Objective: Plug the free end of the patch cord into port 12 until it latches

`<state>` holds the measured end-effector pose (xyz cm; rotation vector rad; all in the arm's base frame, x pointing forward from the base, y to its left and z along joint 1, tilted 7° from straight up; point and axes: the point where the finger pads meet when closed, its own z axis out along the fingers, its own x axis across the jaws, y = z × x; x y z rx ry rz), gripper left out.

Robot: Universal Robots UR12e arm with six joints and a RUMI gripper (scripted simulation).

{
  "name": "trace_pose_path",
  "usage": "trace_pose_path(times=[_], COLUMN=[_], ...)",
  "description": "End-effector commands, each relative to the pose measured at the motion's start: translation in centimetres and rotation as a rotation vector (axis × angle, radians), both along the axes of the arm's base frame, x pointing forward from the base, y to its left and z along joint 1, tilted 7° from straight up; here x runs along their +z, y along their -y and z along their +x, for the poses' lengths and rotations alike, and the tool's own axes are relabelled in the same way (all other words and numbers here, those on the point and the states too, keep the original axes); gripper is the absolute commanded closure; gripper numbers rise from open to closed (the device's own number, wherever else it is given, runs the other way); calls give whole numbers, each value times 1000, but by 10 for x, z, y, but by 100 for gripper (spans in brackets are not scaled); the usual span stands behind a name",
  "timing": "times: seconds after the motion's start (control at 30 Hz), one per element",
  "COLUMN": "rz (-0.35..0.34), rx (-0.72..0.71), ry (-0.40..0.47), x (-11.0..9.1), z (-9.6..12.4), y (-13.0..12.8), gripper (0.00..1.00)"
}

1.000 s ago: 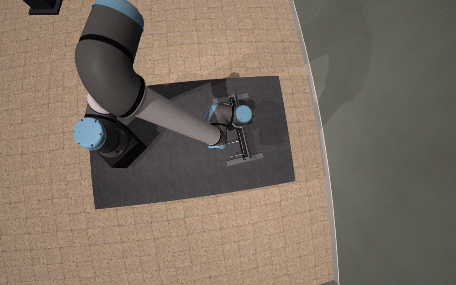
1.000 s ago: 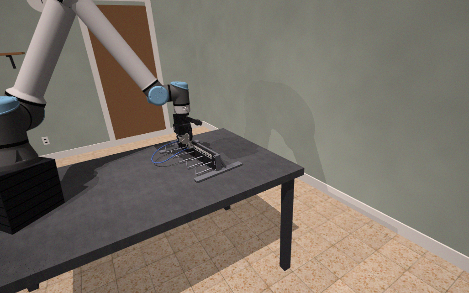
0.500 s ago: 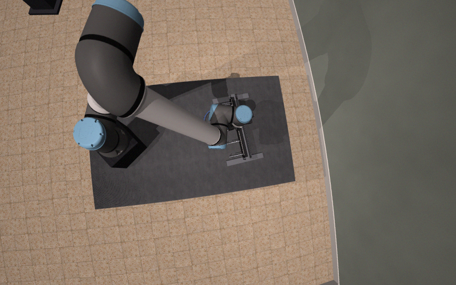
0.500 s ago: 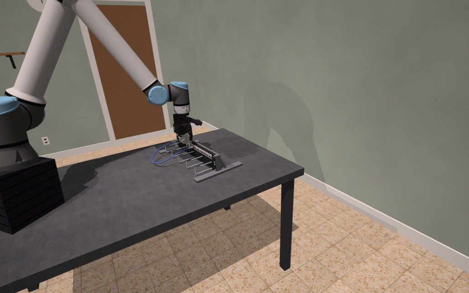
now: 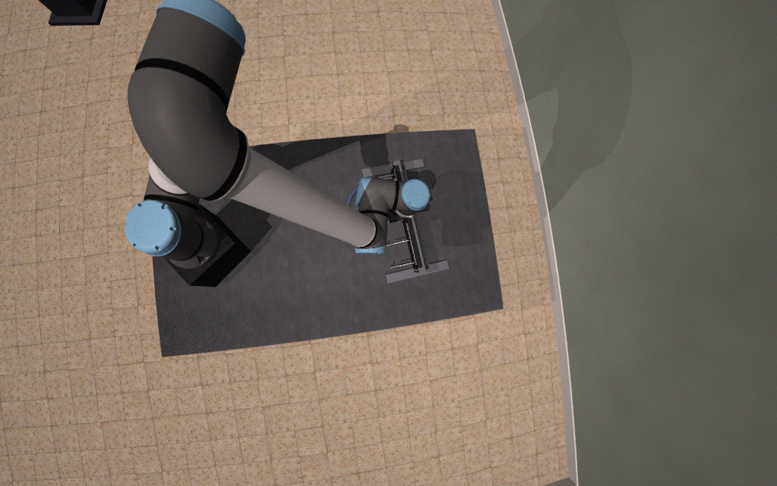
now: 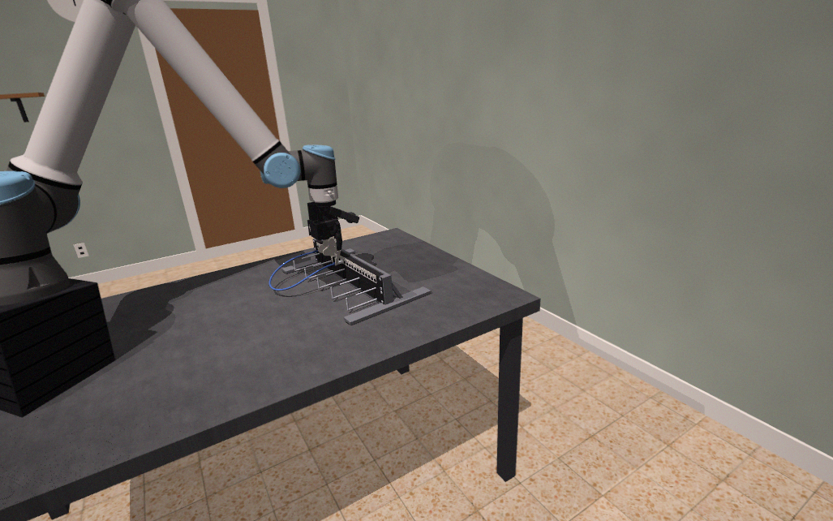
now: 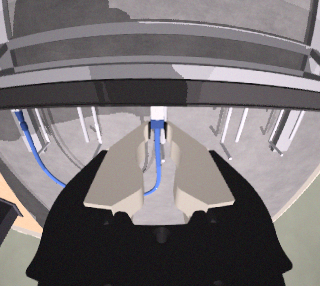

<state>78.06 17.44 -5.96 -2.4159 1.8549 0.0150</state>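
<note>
Left of my pincer point(image 7: 158, 142), I see the blue patch cord point(image 7: 35, 152) looping off the dark metal rack point(image 7: 160, 91) on the grey table point(image 6: 225, 349). The pincer is clamped on the white plug point(image 7: 158, 114), which touches the rack's face.

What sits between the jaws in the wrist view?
The plug, white tip forward, with blue cord trailing back. The rack's top rail hides the port it meets.

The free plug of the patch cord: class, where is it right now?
In the wrist view, the free plug sits centre frame, pinched at the claw tips, against the rack.
</note>
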Motion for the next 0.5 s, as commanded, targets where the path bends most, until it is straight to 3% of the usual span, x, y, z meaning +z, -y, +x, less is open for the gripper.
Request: trace_pose_path(times=[0.0,0.47], rz=[0,0], rx=[0,0], ry=[2,1], x=[1,1], z=[1,3], y=[0,0], gripper=[100,100])
